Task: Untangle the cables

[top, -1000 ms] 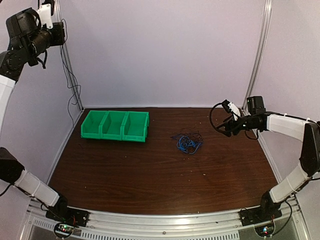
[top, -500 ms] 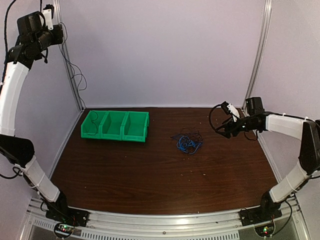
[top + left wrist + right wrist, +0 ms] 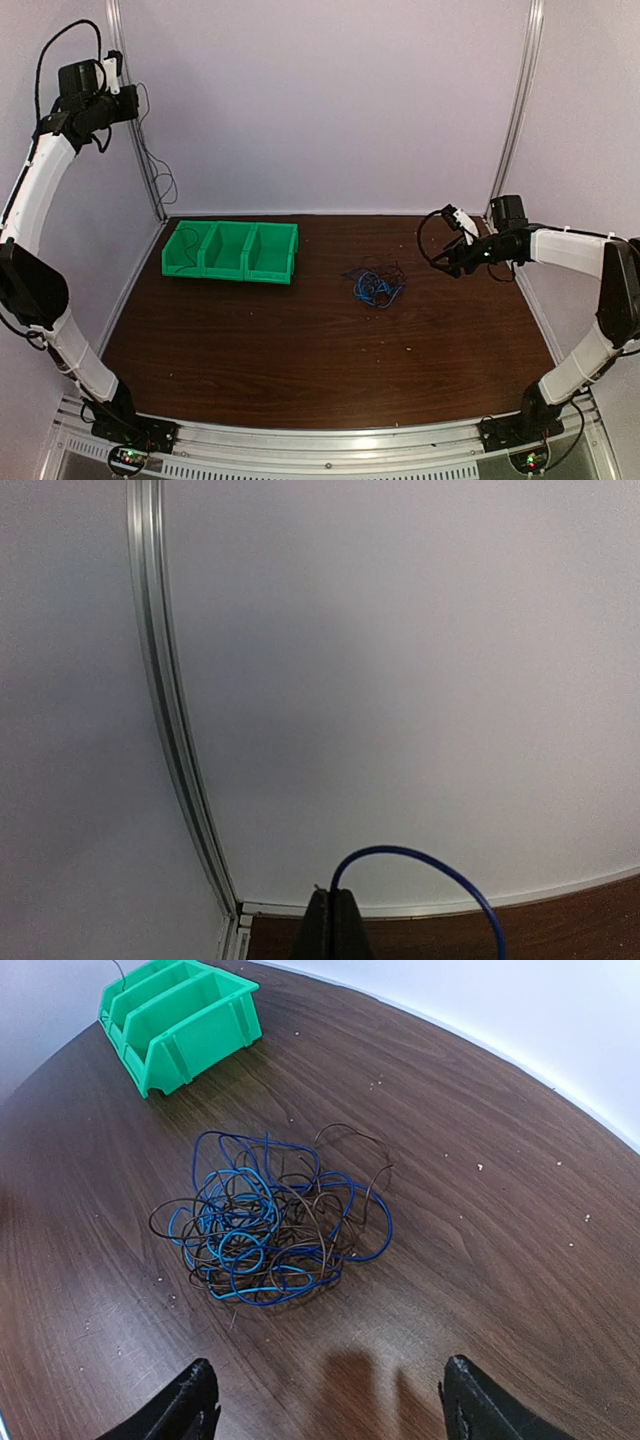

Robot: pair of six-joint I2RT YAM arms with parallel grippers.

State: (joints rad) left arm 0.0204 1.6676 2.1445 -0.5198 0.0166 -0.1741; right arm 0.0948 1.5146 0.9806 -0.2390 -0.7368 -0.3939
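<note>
Top external view: the left gripper [image 3: 122, 92] is high up beside the rear left corner post [image 3: 130, 120]. It now sits a little lower and further right than a second ago, and the white forearm has swung into full view. The right gripper [image 3: 447, 260] has stayed in place. The heap of cables [image 3: 375, 285] lies just as it did.

Left jaws: pressed shut on a single blue cable [image 3: 420, 855]. From the left gripper [image 3: 333, 895] the strand arches up and over to the right, then drops out of frame. In the top view a thin strand hangs below these jaws along the post. Cannot tell where it ends.

Right jaws: spread wide, nothing between them. The right gripper [image 3: 330, 1400] hovers above the table [image 3: 480, 1210]. The cables [image 3: 265, 1225], blue and dark loops knotted in one loose clump, lie straight ahead of the jaws, slightly toward the left finger, well apart from both fingertips. The green bin [image 3: 180, 1025], with its three compartments, is farther ahead and to the left of the jaws.

Surface: dark brown wood grain with scattered pale specks.

Room: plain pale walls on three sides, aluminium posts in both rear corners. A metal rail [image 3: 330, 440] runs along the near edge and carries both arm bases.
</note>
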